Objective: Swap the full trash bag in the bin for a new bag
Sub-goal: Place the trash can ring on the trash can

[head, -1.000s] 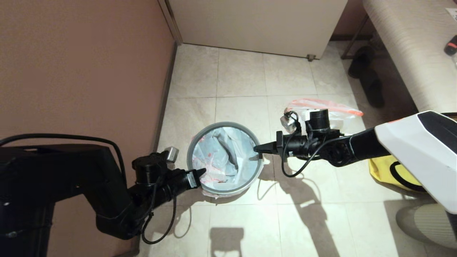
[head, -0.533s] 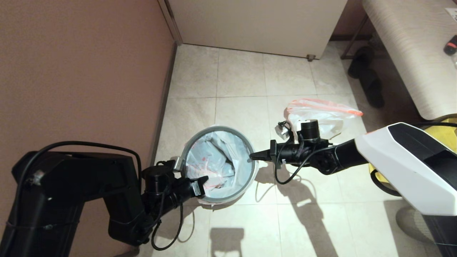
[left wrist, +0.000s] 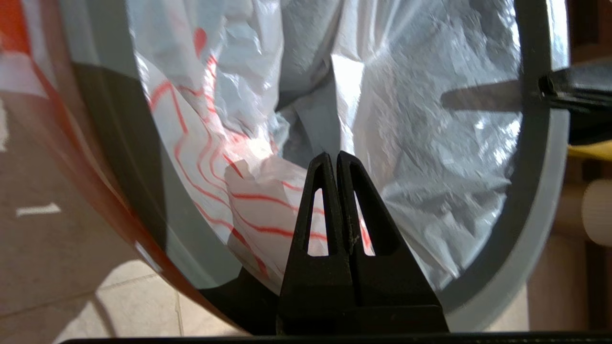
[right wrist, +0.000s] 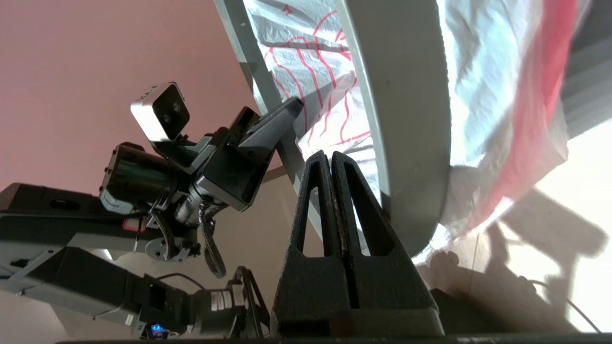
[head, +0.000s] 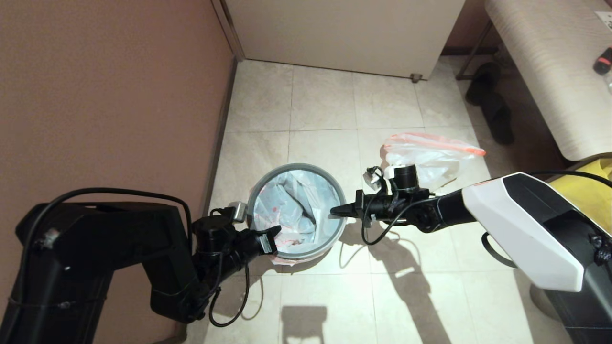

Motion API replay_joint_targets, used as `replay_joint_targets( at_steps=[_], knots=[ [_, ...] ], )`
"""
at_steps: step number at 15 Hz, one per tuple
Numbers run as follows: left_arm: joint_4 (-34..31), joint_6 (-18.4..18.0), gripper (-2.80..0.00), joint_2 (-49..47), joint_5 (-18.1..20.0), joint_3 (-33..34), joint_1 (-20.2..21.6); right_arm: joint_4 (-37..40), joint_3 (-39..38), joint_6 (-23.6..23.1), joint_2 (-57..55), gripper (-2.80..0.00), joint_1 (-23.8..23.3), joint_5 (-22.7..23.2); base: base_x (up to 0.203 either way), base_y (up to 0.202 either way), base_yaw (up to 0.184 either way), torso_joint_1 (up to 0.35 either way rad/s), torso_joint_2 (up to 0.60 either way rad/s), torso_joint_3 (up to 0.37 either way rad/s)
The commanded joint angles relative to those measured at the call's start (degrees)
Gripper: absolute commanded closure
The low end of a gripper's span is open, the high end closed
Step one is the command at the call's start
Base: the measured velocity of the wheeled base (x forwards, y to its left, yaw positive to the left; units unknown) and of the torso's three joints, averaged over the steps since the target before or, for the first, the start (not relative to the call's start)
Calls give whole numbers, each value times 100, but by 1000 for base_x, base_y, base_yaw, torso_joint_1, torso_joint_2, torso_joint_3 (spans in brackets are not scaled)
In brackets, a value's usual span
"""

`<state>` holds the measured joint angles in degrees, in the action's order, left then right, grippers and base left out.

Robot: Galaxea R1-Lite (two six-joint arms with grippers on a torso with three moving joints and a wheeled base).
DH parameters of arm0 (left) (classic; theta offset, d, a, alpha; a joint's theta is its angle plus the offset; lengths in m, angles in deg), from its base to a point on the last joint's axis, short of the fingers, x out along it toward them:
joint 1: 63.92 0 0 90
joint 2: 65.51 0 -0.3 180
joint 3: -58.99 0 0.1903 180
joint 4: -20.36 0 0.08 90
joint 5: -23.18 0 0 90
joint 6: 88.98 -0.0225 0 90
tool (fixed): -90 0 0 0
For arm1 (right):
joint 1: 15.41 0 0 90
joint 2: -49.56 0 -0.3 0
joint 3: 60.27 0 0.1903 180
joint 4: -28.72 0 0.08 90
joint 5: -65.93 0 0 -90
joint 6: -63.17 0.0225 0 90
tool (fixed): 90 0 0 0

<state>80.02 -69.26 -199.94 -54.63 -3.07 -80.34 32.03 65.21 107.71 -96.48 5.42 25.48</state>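
Bin (head: 306, 252) on tiled floor (head: 325, 105), lined with new bag (head: 291, 210).
Left end effector (head: 276, 231) and right end effector (head: 332, 210) clenched empty at opposite rims; full trash bag (head: 430, 157) beyond right arm, yellow bag (head: 595, 191) near.

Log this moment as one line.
left claw: shut, at bin rim | right claw: shut, at opposite rim | new bag: lining bin | full trash bag: on floor

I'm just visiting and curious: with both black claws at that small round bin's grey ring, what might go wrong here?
Possible risks:
1. The shut left gripper and shut right gripper flank the grey rim ring; uneven pushing might tilt it or the small round bin.
2. The thin white red-printed bag lies crumpled inside; fingertips could snag it.
3. The bunched white bag with orange-red band sits beside the right arm, which might knock it.
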Motion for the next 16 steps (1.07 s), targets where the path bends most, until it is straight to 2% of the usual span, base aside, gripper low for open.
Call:
replay_joint_targets(
  at_steps=[1,3,7,10,12,14,16],
  knots=[
    [52,10,0,-157,-191,-149,-51,64,243,47,-242,0,5,-24,0,0,0,0,0,0],
    [166,-13,0,-250,-363,-147,-105,64,212,47,-232,0,14,-33,0,0,0,0,0,0],
    [376,-4,0,-222,-377,-110,-125,64,139,64,-80,0,8,-33,0,0,0,0,0,0],
    [417,-17,0,329,-406,50,-159,17,-356,49,496,0,31,-69,0,0,0,0,0,0],
    [422,-17,0,1011,-418,360,-240,21,-887,1,1356,0,102,-371,0,0,0,0,0,0],
    [375,-77,0,1966,-497,792,-398,136,-1474,-110,2495,0,192,-921,0,0,0,0,0,0],
    [235,-356,0,2919,-809,1039,-516,400,-1762,-176,3636,0,269,-1363,0,0,0,0,0,0]
  ],
)
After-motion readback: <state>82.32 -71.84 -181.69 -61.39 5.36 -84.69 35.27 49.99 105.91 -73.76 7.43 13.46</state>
